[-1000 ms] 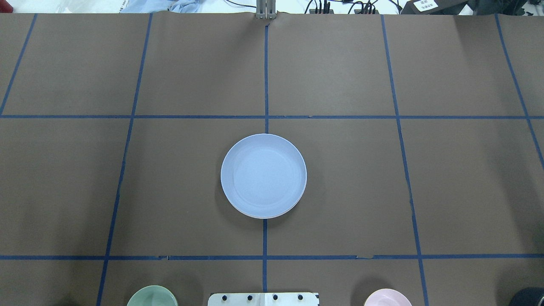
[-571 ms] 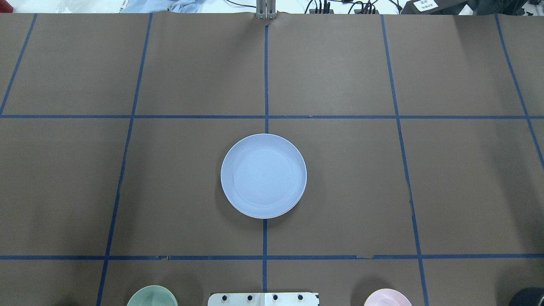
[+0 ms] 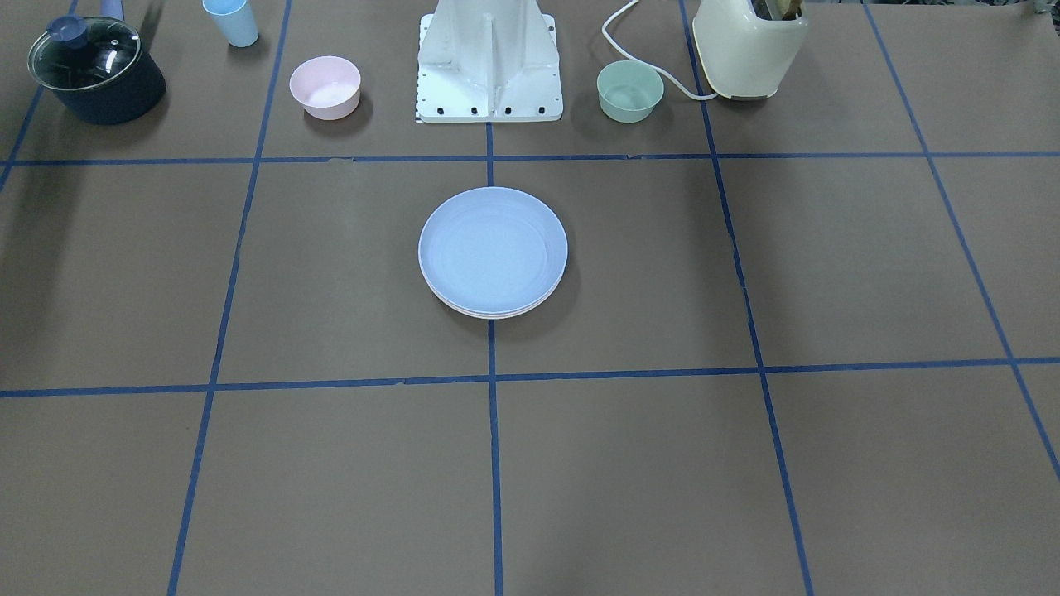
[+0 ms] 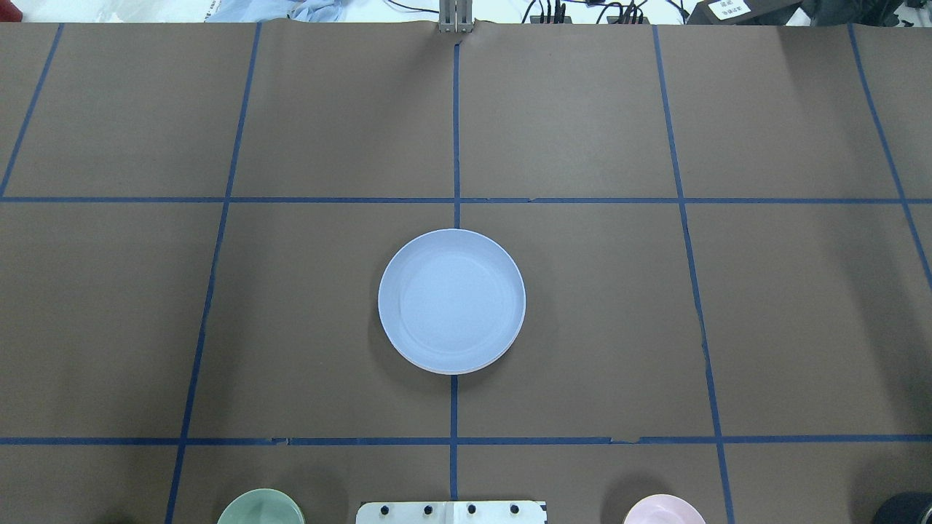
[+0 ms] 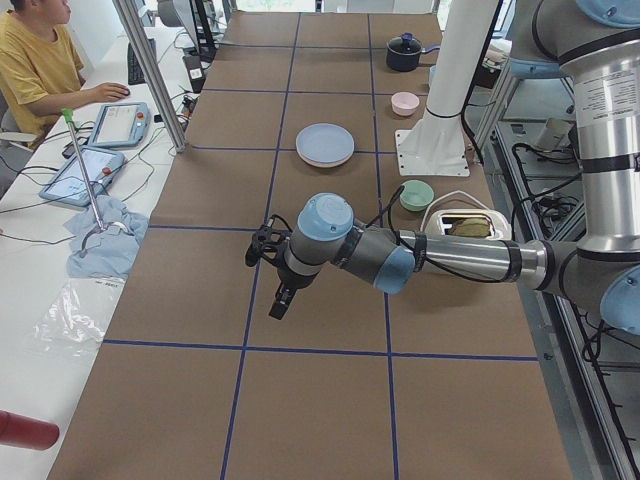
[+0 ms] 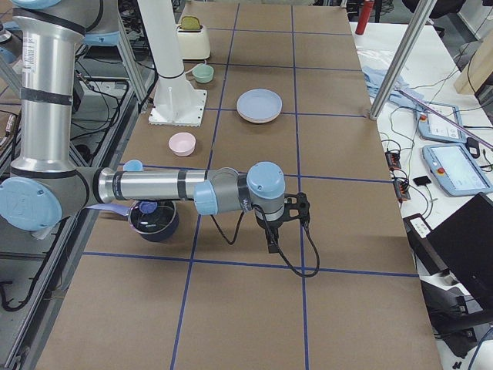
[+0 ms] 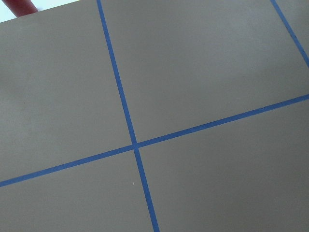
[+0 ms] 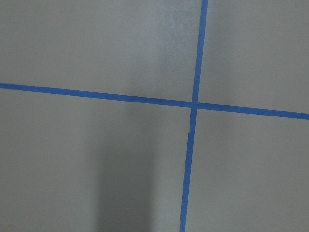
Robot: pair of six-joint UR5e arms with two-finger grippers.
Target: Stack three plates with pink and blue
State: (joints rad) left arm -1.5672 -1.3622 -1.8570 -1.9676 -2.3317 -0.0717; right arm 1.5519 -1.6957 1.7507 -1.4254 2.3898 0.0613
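A stack of plates sits at the table's middle with the light blue plate [image 4: 451, 300] on top; it also shows in the front view [image 3: 493, 248]. Pale rims of plates beneath [image 3: 495, 314] peek out at its edge; a pinkish lower rim shows in the side views [image 5: 324, 160] [image 6: 258, 118]. The left gripper [image 5: 281, 303] hovers over bare table far from the stack. The right gripper [image 6: 272, 240] hovers over bare table at the other end. I cannot tell whether either is open or shut. The wrist views show mostly brown paper and blue tape.
Along the robot's edge stand a small pink bowl [image 3: 325, 86], a mint bowl [image 3: 630, 91], a light blue cup [image 3: 231, 21], a dark pot with a glass lid [image 3: 93, 68], a cream toaster [image 3: 749, 45] and the white robot base [image 3: 489, 62]. An operator [image 5: 30, 60] sits beside the table.
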